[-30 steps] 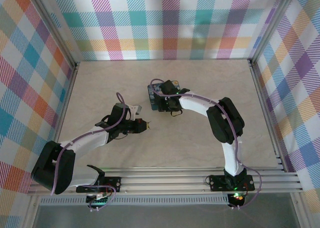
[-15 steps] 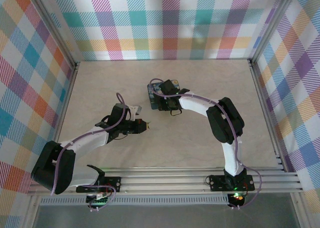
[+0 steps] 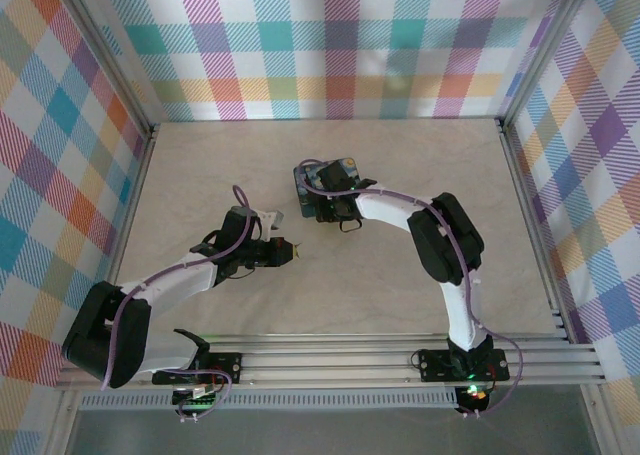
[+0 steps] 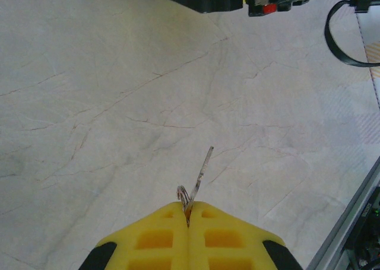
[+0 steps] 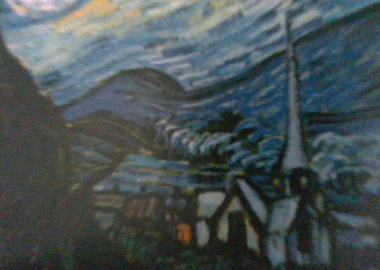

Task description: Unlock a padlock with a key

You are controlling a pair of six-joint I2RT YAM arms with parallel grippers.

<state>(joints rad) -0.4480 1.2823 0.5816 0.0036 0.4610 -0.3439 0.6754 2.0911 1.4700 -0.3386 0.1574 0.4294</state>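
1. table point(image 3: 420, 155): pale marbled top, enclosed by plaid walls point(image 3: 330, 45).
2. right arm point(image 3: 445, 240): bent leftward and extended over the tin.
3. left arm point(image 3: 170, 280): stretched toward mid-table.
4. tin point(image 3: 304, 183) point(image 5: 190, 127): dark blue, laid flat, printed with a night-sky painting (seen close and blurred from the right wrist).
5. right gripper point(image 3: 326, 203): held directly over the tin; whether it is open or closed cannot be told.
6. left gripper point(image 4: 189, 207): yellow fingers point(image 4: 154, 240) pressed together, clamped on the key.
7. key point(image 4: 202, 170): thin, silvery, fitted with a small ring point(image 4: 181, 194); pinched at one end, its tip pointed out over bare table, near the tin but apart from it.
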